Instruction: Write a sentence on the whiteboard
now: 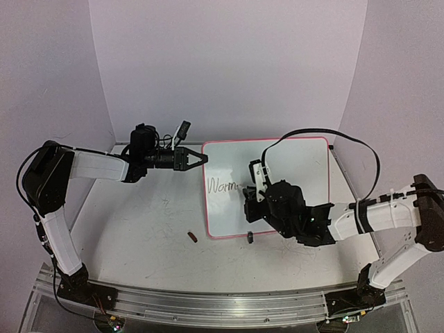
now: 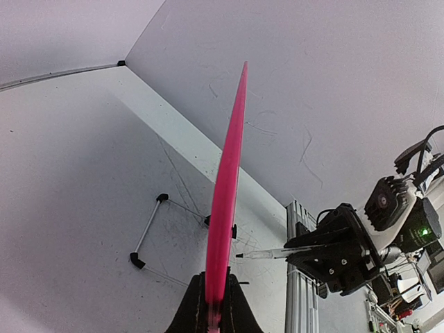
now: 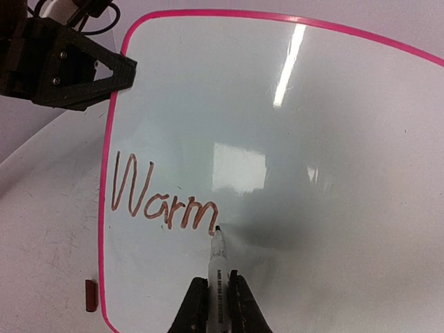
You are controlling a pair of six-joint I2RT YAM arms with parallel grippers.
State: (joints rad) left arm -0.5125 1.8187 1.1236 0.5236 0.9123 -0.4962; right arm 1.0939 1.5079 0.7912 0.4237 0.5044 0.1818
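On whiteboard [image 3: 333, 173], 1 word, "Warm", is written; marker [image 3: 217, 250] tip touching, clamped by right gripper [image 3: 218, 288]; pink frame edge pinched by left gripper [image 2: 215, 295].

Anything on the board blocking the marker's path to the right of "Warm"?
Nothing visible. The whiteboard right of the marker is bare. The left gripper is shut on its left edge, clear of the writing line.

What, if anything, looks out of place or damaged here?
Only a small reddish piece, perhaps a pen cap, lying loose on the table left of the whiteboard. Nothing looks spilled or broken.
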